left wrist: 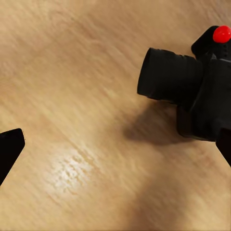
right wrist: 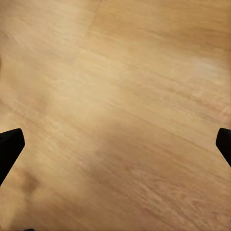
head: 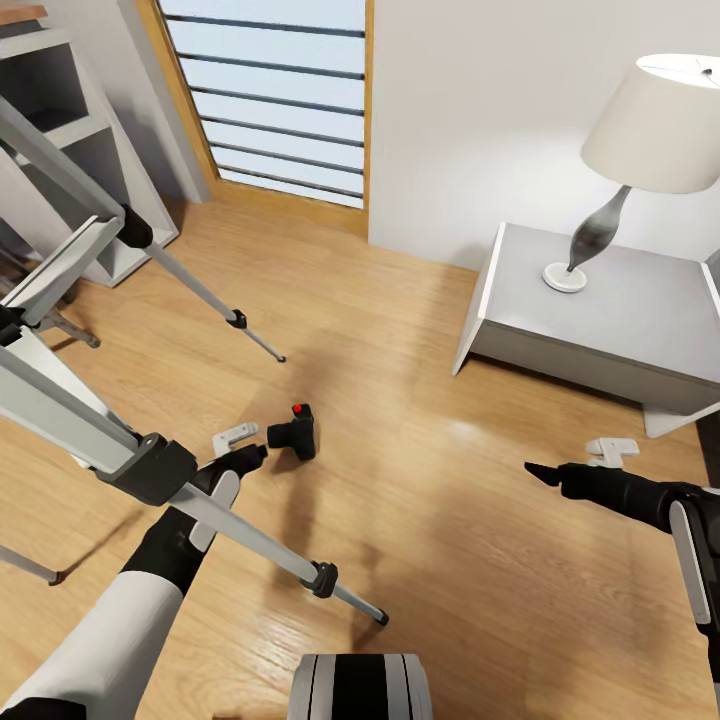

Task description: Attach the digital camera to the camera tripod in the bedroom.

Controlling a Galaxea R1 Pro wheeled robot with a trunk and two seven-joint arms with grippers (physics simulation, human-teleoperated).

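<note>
The camera tripod's (head: 150,470) leg crosses the near foreground. Beyond it the left gripper (head: 240,450), jaws wide, sits just beside the digital camera (head: 296,432) on the floor, lens pointing toward it; the right gripper (head: 585,465), also wide, hangs well apart.

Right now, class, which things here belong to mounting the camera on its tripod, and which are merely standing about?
Belongs to the job:
digital camera
camera tripod
left gripper

Just standing about:
lamp
nightstand
shelf unit

Both arms are extended forward; the left gripper (head: 240,448) and right gripper (head: 580,462) are held spread apart.
</note>
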